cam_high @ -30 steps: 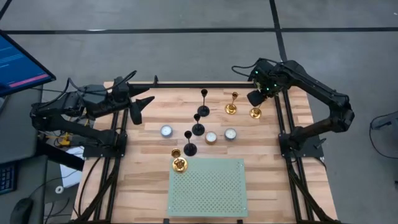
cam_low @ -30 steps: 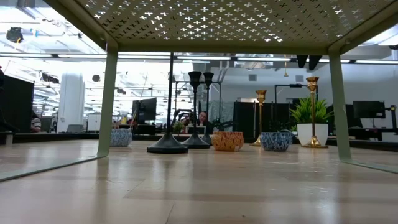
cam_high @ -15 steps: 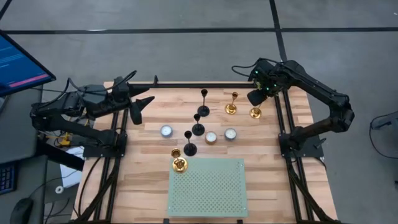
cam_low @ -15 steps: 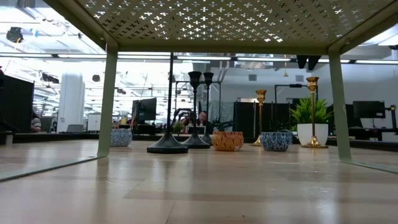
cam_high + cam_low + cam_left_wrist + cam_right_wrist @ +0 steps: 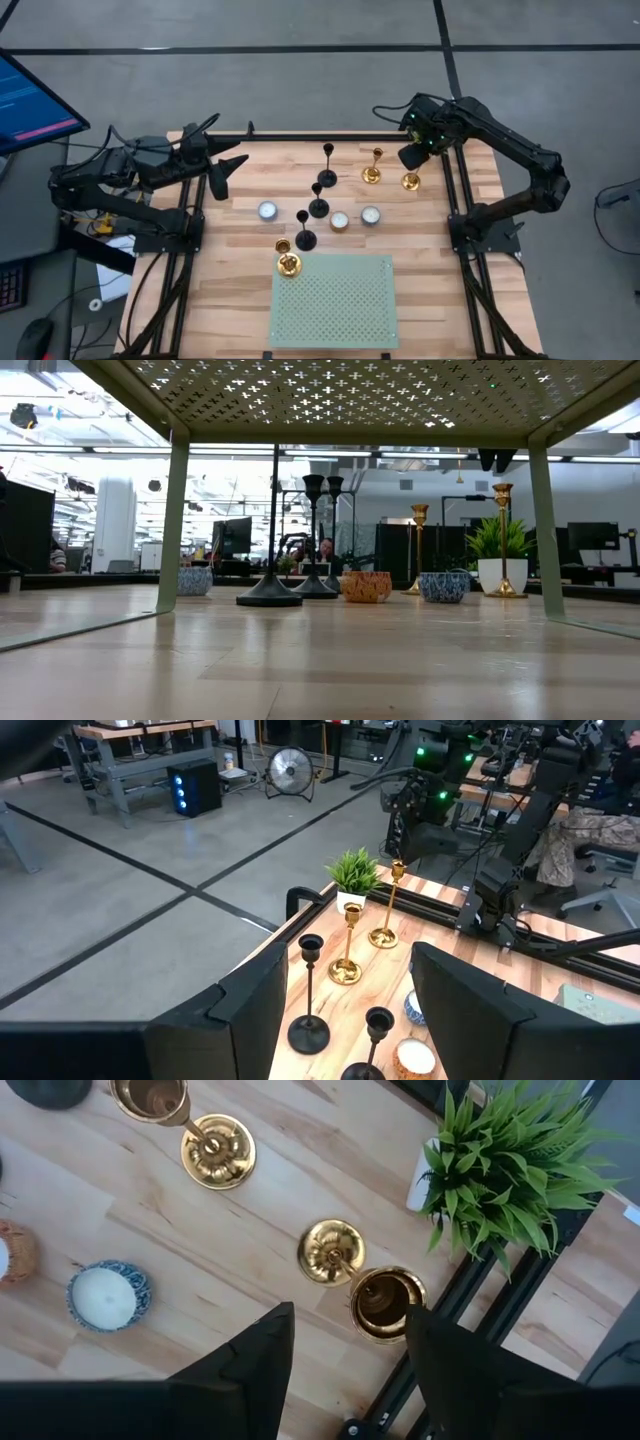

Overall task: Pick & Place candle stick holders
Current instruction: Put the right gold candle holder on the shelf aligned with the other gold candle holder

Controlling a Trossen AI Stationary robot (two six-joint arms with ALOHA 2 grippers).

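Three gold candle stick holders stand upright on their round bases: one at the far right (image 5: 411, 181), one beside it (image 5: 371, 172), and one by the rack's corner (image 5: 288, 262). Three black ones (image 5: 327, 178) (image 5: 318, 205) (image 5: 305, 238) stand in a row at mid-table. My right gripper (image 5: 350, 1315) hangs open, pointing down over the far-right gold holder. That holder's cup (image 5: 387, 1295) lies between and below the fingers, with a gap showing in the low view (image 5: 502, 490). My left gripper (image 5: 232, 172) waits open and level at the table's left edge.
A potted green plant (image 5: 510, 1160) stands close behind the far-right holder, at the table's far right corner. Three candles in small bowls (image 5: 267, 210) (image 5: 340, 220) (image 5: 371, 214) sit among the holders. A green perforated rack (image 5: 333, 300) stands at the near middle.
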